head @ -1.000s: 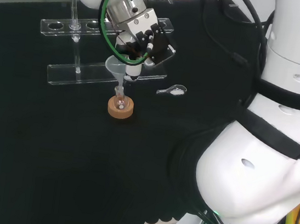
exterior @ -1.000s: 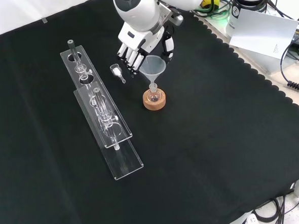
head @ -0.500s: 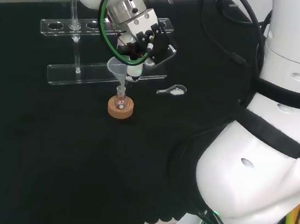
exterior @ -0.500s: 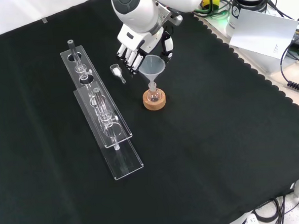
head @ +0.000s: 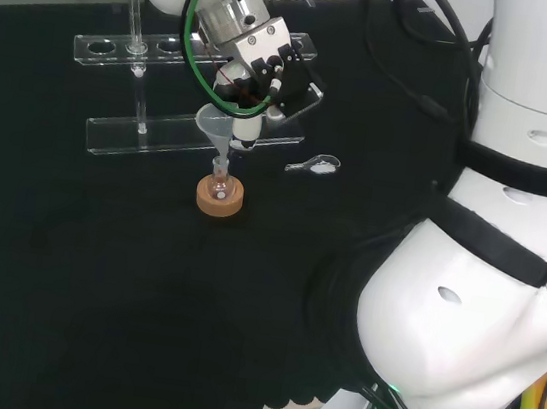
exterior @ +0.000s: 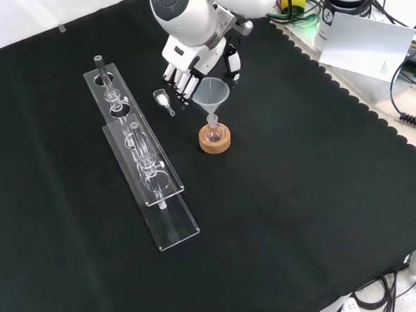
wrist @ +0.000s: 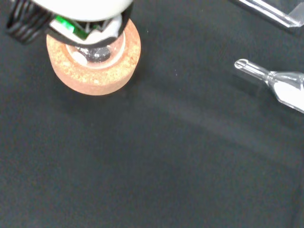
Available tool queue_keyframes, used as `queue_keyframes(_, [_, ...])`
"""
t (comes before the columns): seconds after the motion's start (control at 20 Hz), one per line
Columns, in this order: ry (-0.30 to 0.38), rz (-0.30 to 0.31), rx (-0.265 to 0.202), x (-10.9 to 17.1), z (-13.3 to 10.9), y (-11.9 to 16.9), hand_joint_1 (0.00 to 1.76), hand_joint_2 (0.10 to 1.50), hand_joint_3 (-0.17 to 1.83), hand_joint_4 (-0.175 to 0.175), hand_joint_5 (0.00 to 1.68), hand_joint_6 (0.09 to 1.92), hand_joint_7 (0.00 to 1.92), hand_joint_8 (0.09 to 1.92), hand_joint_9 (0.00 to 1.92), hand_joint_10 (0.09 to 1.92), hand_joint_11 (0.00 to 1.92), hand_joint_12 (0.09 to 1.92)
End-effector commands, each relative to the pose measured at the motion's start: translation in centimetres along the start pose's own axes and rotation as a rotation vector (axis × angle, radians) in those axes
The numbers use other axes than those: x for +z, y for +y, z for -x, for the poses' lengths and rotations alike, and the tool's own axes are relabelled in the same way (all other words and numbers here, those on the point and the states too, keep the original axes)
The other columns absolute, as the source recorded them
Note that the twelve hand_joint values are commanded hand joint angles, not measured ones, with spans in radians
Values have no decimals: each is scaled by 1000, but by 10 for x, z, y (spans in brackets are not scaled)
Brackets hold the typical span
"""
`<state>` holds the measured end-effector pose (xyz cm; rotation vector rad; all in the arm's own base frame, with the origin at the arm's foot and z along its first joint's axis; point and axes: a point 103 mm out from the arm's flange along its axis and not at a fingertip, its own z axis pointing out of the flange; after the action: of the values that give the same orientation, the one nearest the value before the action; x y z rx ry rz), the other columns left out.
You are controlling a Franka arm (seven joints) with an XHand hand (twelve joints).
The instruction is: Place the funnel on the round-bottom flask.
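Black cloth [exterior: 302,193] is spread under everything. So it cannot roll, the small round glass flask [exterior: 214,133] is kept in a cork ring [exterior: 215,141], with the clear plastic funnel [exterior: 211,93] set in its neck. The funnel's rim is pinched by the black and white hand [exterior: 195,66].

I work in a lab: a bench under black cloth [exterior: 302,193], with clear test-tube racks [exterior: 141,163] beside my hand [exterior: 188,69], a small round-bottom flask [exterior: 214,133] on a cork ring [exterior: 215,142] just below it, and cables [exterior: 410,108] beyond the cloth's scalloped edge.
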<state>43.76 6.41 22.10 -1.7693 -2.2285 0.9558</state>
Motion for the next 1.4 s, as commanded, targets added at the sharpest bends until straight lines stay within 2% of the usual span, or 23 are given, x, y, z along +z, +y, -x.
queue_keyframes(0.05, [14, -87, -4, 5, -1, 5, 874, 596, 766, -36, 233, 249, 225, 746, 467, 665, 170, 1388])
queue_keyframes(0.2, [13, -113, -7, 7, -2, 7, 849, 587, 743, -38, 154, 87, 88, 714, 379, 686, 119, 1403])
queue_keyframes(0.35, [12, -115, -9, 7, -3, 6, 832, 576, 719, -35, 105, 87, 12, 627, 314, 696, 77, 1418])
queue_keyframes(0.6, [16, -96, -10, 1, 0, -1, 800, 563, 656, -32, 46, 87, 0, 427, 256, 712, 40, 1428])
queue_keyframes(1.05, [58, 22, 17, -8, 18, -26, 701, 572, 532, -31, 0, 87, 0, 322, 219, 734, 23, 1435])
queue_keyframes(1.4, [110, 88, 43, -9, 41, -50, 681, 585, 500, -32, 0, 87, 0, 355, 214, 738, 25, 1435])
